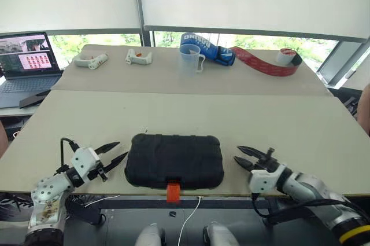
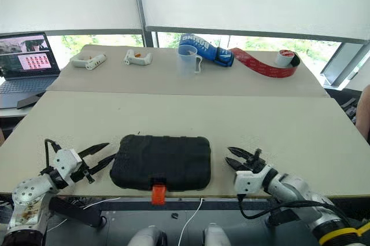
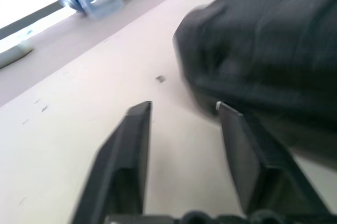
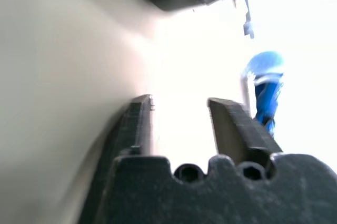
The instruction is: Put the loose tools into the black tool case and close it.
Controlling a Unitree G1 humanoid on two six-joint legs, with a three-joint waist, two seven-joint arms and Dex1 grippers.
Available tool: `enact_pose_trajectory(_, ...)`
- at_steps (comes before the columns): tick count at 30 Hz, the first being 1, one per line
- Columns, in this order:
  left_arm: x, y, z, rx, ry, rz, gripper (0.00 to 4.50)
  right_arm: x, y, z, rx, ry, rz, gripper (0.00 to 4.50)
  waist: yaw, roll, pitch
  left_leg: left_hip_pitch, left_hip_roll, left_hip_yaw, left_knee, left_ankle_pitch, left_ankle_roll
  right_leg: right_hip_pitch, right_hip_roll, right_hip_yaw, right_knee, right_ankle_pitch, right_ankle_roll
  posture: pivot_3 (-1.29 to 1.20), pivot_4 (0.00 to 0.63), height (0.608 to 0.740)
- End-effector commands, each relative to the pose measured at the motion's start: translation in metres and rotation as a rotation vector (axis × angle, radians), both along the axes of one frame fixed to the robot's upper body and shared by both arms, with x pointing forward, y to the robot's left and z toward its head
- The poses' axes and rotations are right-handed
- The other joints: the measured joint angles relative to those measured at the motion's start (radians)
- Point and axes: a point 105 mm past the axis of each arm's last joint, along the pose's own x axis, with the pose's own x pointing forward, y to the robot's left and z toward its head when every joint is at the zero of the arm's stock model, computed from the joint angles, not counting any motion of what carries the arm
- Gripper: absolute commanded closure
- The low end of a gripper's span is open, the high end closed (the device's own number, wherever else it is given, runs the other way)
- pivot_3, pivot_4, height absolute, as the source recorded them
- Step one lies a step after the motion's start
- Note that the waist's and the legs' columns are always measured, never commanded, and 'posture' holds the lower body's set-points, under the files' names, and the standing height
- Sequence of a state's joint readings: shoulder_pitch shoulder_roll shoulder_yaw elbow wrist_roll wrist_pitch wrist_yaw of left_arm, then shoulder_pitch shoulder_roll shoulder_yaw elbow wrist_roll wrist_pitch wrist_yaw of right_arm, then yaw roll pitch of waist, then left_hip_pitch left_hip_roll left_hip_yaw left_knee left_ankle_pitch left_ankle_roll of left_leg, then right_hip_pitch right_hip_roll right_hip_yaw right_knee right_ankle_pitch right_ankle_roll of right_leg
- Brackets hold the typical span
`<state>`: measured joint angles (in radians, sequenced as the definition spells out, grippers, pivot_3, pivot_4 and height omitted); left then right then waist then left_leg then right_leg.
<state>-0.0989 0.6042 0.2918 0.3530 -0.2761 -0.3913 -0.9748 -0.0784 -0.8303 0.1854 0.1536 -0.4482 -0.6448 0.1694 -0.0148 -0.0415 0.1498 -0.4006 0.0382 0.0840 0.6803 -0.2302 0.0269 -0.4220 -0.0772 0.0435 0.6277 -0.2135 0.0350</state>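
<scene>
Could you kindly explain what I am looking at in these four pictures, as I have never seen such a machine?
It is a two-armed robot at a table. Two pictures come from cameras in its head, looking down over its arms; the other two from cameras on its wrists. The left hand and right hand both stand open, holding nothing, either side of a shut black tool case with an orange latch. Farther back lie two white handles, a clear jug, a blue pack, red tape and a laptop.
</scene>
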Motion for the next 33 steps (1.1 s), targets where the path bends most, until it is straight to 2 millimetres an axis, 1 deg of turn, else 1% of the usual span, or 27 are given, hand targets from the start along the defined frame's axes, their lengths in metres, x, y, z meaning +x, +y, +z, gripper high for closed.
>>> enact_pose_trajectory(1,0.011,0.024,0.011,-0.024,0.044,0.061,1.04,-0.002,-0.023,0.029,0.127,0.063,-0.071,1.87,0.001,0.0,0.0,0.001,0.0,0.0,0.0,0.0,0.0,0.0,0.0,0.0,0.0,0.0,0.0,0.0,0.15,0.74)
enact_pose_trajectory(2,0.014,0.022,0.011,-0.013,0.058,0.04,1.0,-0.007,-0.024,0.031,0.178,0.124,-0.066,2.32,0.001,0.0,0.0,0.001,0.0,0.0,0.0,0.0,0.0,0.001,0.0,0.0,0.0,0.0,0.0,0.0,0.15,0.74)
enact_pose_trajectory(3,0.019,0.018,0.012,-0.008,0.079,0.011,1.0,-0.015,-0.02,0.033,0.236,0.213,-0.039,2.6,0.002,0.0,0.0,0.001,0.001,0.0,0.0,0.0,0.0,0.001,0.0,0.0,0.0,0.0,0.0,0.0,0.15,0.74)
enact_pose_trajectory(5,0.028,0.011,0.015,-0.012,0.1,-0.022,1.0,-0.027,-0.011,0.041,0.279,0.283,0.036,3.26,0.004,0.0,0.0,0.001,0.002,0.0,0.0,0.0,0.0,0.002,0.0,0.0,-0.001,0.0,-0.001,0.0,0.15,0.74)
enact_pose_trajectory(6,0.034,0.006,0.019,-0.01,0.097,-0.037,1.26,-0.035,-0.007,0.04,0.291,0.352,0.067,3.63,0.003,-0.001,0.0,0.0,0.002,0.0,0.0,0.0,0.0,0.002,0.0,0.0,-0.001,0.001,-0.002,0.0,0.15,0.74)
enact_pose_trajectory(7,0.041,-0.003,0.022,-0.014,0.102,-0.075,1.52,-0.045,-0.002,0.035,0.281,0.443,0.102,4.0,0.003,-0.001,0.0,-0.001,0.002,0.0,0.0,0.0,0.0,0.001,0.0,0.0,-0.002,0.002,-0.002,0.0,0.15,0.74)
enact_pose_trajectory(8,0.049,-0.013,0.028,0.007,0.091,-0.107,1.71,-0.059,0.004,0.026,0.256,0.572,0.142,4.27,0.004,-0.001,0.0,-0.001,0.002,0.0,0.0,0.0,0.0,0.001,0.0,0.0,-0.002,0.003,0.0,0.0,0.15,0.74)
enact_pose_trajectory(9,0.055,-0.023,0.033,0.026,0.09,-0.146,2.08,-0.072,0.009,0.019,0.242,0.687,0.167,4.5,0.006,-0.001,0.0,-0.002,0.002,0.0,0.0,0.0,0.0,0.001,0.0,0.0,-0.002,0.005,0.003,0.0,0.15,0.74)
enact_pose_trajectory(10,0.06,-0.032,0.036,0.073,0.103,-0.197,2.39,-0.081,0.014,0.016,0.263,0.782,0.176,4.5,0.01,-0.003,-0.001,-0.003,0.001,0.0,0.0,0.0,0.0,0.001,0.0,0.0,-0.002,0.005,0.003,0.0,0.15,0.74)
enact_pose_trajectory(11,0.064,-0.037,0.04,0.122,0.106,-0.232,2.92,-0.086,0.02,0.016,0.289,0.845,0.179,4.5,0.012,-0.005,-0.001,-0.003,0.001,0.0,0.0,0.0,0.0,0.0,0.001,-0.001,-0.003,0.006,0.002,0.0,0.15,0.74)
enact_pose_trajectory(12,0.069,-0.039,0.043,0.16,0.113,-0.253,3.25,-0.089,0.025,0.016,0.306,0.874,0.186,4.5,0.012,-0.006,-0.002,-0.003,0.001,0.0,0.0,0.0,0.0,0.0,0.001,-0.002,-0.003,0.006,0.001,0.0,0.15,0.74)
enact_pose_trajectory(13,0.078,-0.044,0.053,0.168,0.124,-0.266,3.6,-0.092,0.032,0.014,0.3,0.899,0.2,4.5,0.011,-0.006,-0.001,-0.004,0.001,0.0,0.0,0.0,0.0,0.0,0.001,-0.002,-0.003,0.006,0.001,0.0,0.15,0.74)
enact_pose_trajectory(14,0.086,-0.049,0.062,0.151,0.139,-0.273,4.05,-0.095,0.038,0.012,0.285,0.917,0.218,4.5,0.009,-0.006,-0.001,-0.004,0.0,0.0,0.0,0.0,0.0,-0.001,0.001,-0.001,-0.003,0.005,0.0,0.0,0.15,0.74)
enact_pose_trajectory(15,0.09,-0.054,0.067,0.16,0.154,-0.294,4.45,-0.096,0.045,0.009,0.269,0.921,0.233,4.5,0.009,-0.007,-0.001,-0.005,0.0,0.0,0.001,0.0,0.0,-0.001,0.002,-0.002,-0.003,0.004,-0.001,0.0,0.15,0.74)
enact_pose_trajectory(17,0.093,-0.059,0.065,0.217,0.193,-0.332,4.45,-0.095,0.055,0.006,0.255,0.924,0.247,4.5,0.005,-0.008,-0.001,-0.005,-0.001,0.0,0.001,0.0,0.0,-0.002,0.002,-0.002,-0.003,0.001,0.001,0.0,0.15,0.74)
enact_pose_trajectory(19,0.097,-0.06,0.06,0.255,0.229,-0.336,4.45,-0.088,0.066,0.007,0.291,0.922,0.245,4.5,0.0,-0.007,-0.001,-0.005,-0.001,0.0,0.001,0.0,0.0,-0.002,0.002,-0.001,-0.003,0.001,0.002,0.0,0.15,0.74)
enact_pose_trajectory(21,0.099,-0.058,0.058,0.262,0.257,-0.331,4.45,-0.083,0.074,0.008,0.289,0.917,0.258,4.5,-0.002,-0.008,-0.001,-0.005,-0.002,0.0,0.0,0.0,0.0,-0.002,0.002,-0.001,-0.003,0.002,0.003,0.0,0.15,0.74)
enact_pose_trajectory(22,0.1,-0.058,0.056,0.263,0.269,-0.332,4.45,-0.082,0.078,0.007,0.289,0.921,0.262,4.5,-0.002,-0.008,-0.001,-0.006,-0.002,0.0,0.0,0.0,0.0,-0.003,0.002,-0.001,-0.003,0.004,0.005,0.0,0.15,0.74)
enact_pose_trajectory(25,0.096,-0.056,0.047,0.276,0.305,-0.349,4.45,-0.077,0.087,0.006,0.313,0.926,0.254,4.5,0.003,-0.009,0.0,-0.008,-0.002,-0.001,0.0,0.0,0.001,-0.004,0.002,-0.002,-0.003,0.005,0.003,0.0,0.15,0.74)
enact_pose_trajectory(28,0.09,-0.051,0.036,0.273,0.356,-0.358,4.45,-0.069,0.091,0.001,0.326,0.931,0.224,4.5,0.004,-0.009,0.0,-0.011,-0.002,-0.002,0.001,0.0,0.001,-0.006,0.002,-0.002,-0.003,0.005,0.003,0.0,0.15,0.74)
enact_pose_trajectory(30,0.085,-0.048,0.029,0.257,0.389,-0.364,4.45,-0.059,0.091,-0.002,0.33,0.912,0.188,4.5,0.001,-0.009,0.0,-0.012,-0.003,-0.002,0.001,0.0,0.001,-0.006,0.001,-0.002,-0.003,0.005,0.003,0.0,0.15,0.74)
enact_pose_trajectory(33,0.077,-0.046,0.02,0.235,0.421,-0.383,4.45,-0.036,0.091,0.004,0.381,0.841,0.135,4.5,-0.002,-0.009,0.0,-0.011,-0.002,-0.001,0.002,0.0,0.001,-0.006,0.001,-0.002,-0.002,0.006,0.002,0.0,0.15,0.74)
